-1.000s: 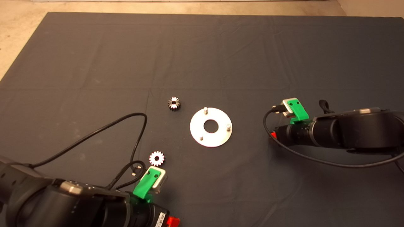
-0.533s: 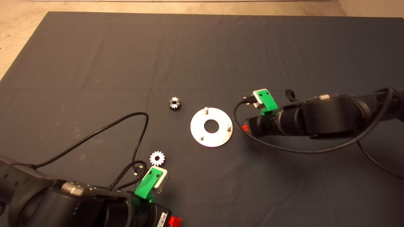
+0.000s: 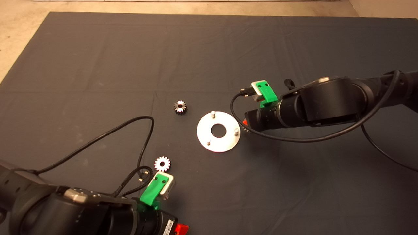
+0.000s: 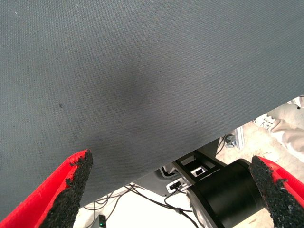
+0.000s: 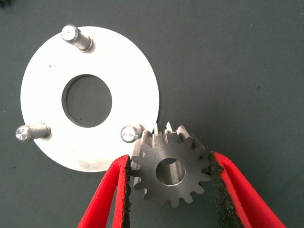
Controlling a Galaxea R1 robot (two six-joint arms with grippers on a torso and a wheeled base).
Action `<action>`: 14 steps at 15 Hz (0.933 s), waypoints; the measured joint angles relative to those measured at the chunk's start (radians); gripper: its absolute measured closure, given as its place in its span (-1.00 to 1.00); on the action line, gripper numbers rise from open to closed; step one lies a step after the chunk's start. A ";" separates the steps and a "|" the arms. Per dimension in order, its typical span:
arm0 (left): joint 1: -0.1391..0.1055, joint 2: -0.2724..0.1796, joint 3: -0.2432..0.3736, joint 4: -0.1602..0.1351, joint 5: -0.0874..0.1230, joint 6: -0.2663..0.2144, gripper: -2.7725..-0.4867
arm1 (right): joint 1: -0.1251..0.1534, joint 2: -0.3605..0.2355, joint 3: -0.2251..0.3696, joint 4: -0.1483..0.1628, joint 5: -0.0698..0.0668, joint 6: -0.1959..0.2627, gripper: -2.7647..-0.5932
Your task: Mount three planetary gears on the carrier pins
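The shiny disc (image 3: pixel 225 143) lies mid-mat with three carrier pins (image 3: pixel 212 114) standing bare on it. My right gripper (image 3: pixel 246 126) hovers at the disc's right edge, shut on one planetary gear (image 5: pixel 170 171). In the right wrist view that gear hangs just beside the nearest pin (image 5: pixel 130 133), not over it; the disc (image 5: pixel 123 80) and the other two pins (image 5: pixel 76 37) show beyond. A dark gear (image 3: pixel 180 107) lies left of the disc, and a shiny gear (image 3: pixel 162 164) sits nearer the front. My left gripper (image 3: pixel 180 229) is parked at the lower left, open (image 4: pixel 173 166).
A black cable (image 3: pixel 143 140) loops over the mat left of the disc, close to the shiny gear. The left wrist view shows bare mat, its edge, and the robot's base (image 4: pixel 223 190) below. Beige floor (image 3: pixel 19 29) borders the mat at the far left.
My right arm has swung left and slightly back, carrying the gear from well right of the disc up to its right edge. The left arm, the disc and both loose gears have not moved.
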 joint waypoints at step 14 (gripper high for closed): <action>0.000 0.002 0.000 0.001 0.000 0.000 -0.64 | 0.019 0.101 -0.090 0.066 0.008 -0.002 0.70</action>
